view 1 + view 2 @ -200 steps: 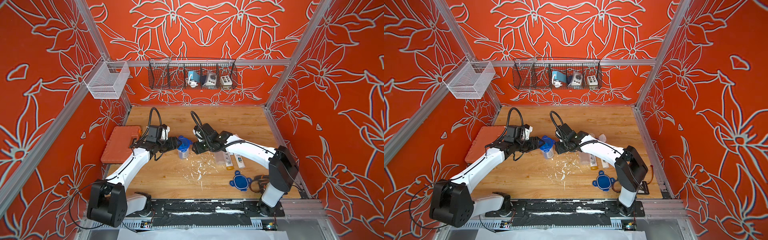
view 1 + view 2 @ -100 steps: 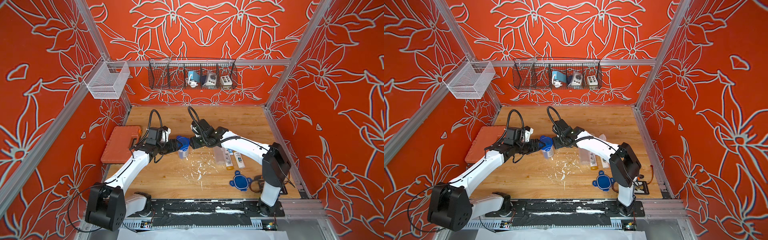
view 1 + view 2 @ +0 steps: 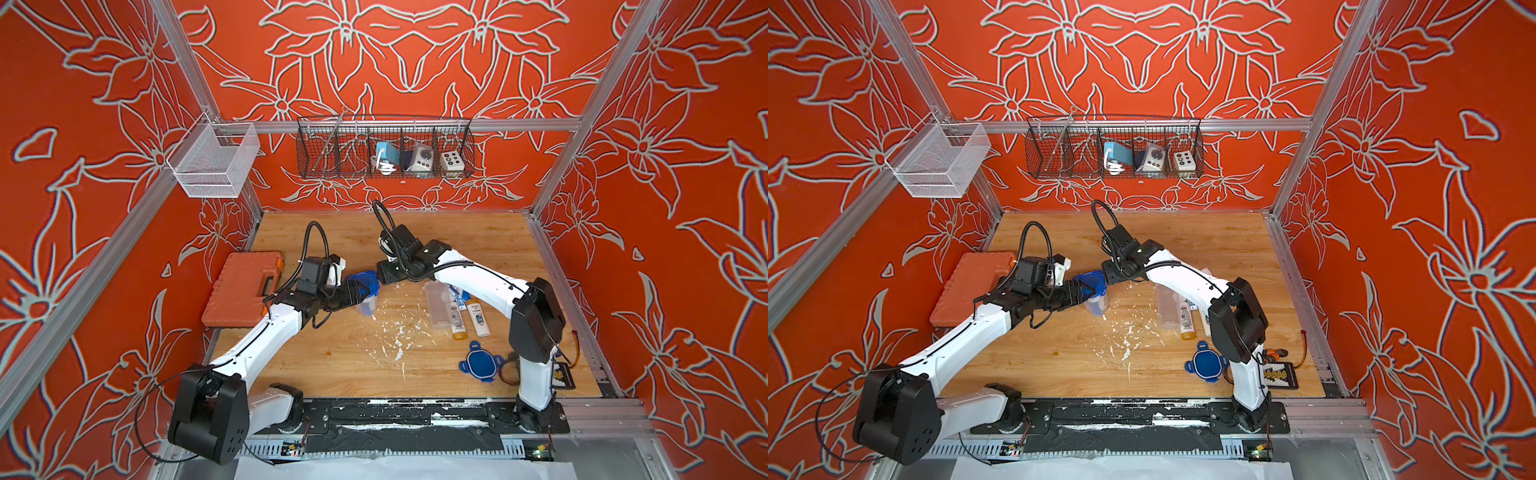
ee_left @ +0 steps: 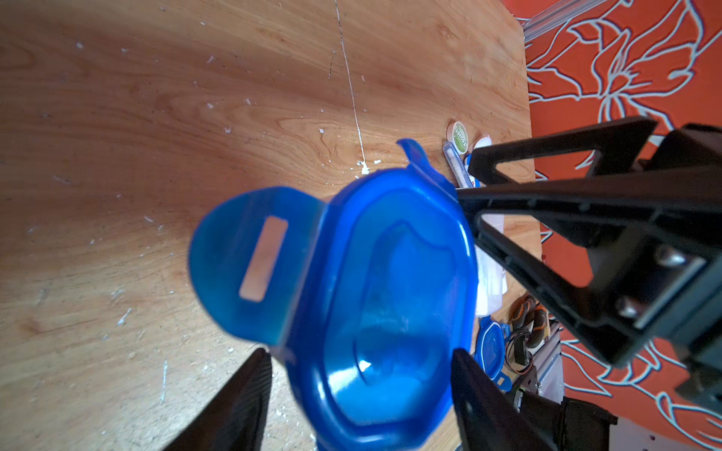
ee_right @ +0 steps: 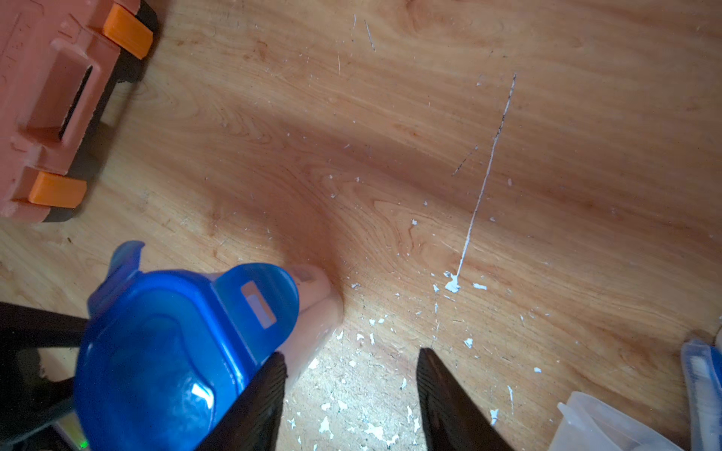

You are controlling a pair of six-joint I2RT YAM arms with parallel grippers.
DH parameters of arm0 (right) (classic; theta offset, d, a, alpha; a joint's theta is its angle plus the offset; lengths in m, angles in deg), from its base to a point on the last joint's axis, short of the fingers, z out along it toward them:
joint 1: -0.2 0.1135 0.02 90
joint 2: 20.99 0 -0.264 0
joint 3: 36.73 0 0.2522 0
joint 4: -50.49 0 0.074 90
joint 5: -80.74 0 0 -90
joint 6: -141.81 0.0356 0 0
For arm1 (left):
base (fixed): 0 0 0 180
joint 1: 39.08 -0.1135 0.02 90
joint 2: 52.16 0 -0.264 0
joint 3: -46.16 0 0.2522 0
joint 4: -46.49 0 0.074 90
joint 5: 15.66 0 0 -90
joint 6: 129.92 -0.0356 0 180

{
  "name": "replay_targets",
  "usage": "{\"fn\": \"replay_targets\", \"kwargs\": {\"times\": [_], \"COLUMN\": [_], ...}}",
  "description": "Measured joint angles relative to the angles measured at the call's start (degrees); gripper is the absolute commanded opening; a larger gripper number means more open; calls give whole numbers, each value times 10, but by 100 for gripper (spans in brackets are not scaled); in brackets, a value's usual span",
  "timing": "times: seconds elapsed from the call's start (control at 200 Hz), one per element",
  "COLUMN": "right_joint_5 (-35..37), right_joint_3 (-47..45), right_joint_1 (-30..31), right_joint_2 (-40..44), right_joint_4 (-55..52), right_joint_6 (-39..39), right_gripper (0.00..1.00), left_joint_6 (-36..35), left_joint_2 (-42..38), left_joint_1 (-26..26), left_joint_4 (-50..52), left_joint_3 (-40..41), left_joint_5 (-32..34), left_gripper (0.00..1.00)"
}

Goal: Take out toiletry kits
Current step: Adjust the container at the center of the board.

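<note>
While left gripper (image 3: 360,291) clasps the lidded tub (image 3: 368,306), right gripper (image 5: 351,390) gapes empty; labels (image 3: 456,314) unreadable.

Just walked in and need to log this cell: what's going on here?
The left gripper clamps an upright clear tub whose blue lid is still on, while the open right gripper has one fingertip at a lid clip. A second tub lies lidless on the table beside mini bottles, with a loose blue lid nearer the front.

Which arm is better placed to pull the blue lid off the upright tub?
Right. The right gripper, open, sits beside the lid clip; the left gripper straddles the tub, steadying it.
</note>
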Motion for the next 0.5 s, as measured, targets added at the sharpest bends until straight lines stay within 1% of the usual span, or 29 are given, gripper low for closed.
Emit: {"fn": "replay_targets", "kwargs": {"times": [0.21,0.31,0.4,0.5], "right_joint_5": [2,13,13,-9], "right_joint_3": [1,-6,-38,-75], "right_joint_1": [-2,-7,-18,-40], "right_joint_2": [-3,7,49,122], "right_joint_4": [-12,-26,-35,-37], "right_joint_6": [-5,-16,-25,-31], "right_gripper": [54,54,54,53], "left_joint_6": [14,14,14,13], "left_joint_2": [3,2,-21,-67], "left_joint_1": [6,9,10,11], "left_joint_4": [-4,19,55,89], "left_joint_3": [0,-10,-19,-29], "left_joint_5": [0,6,30,68], "left_gripper": [71,73,75,77]}}
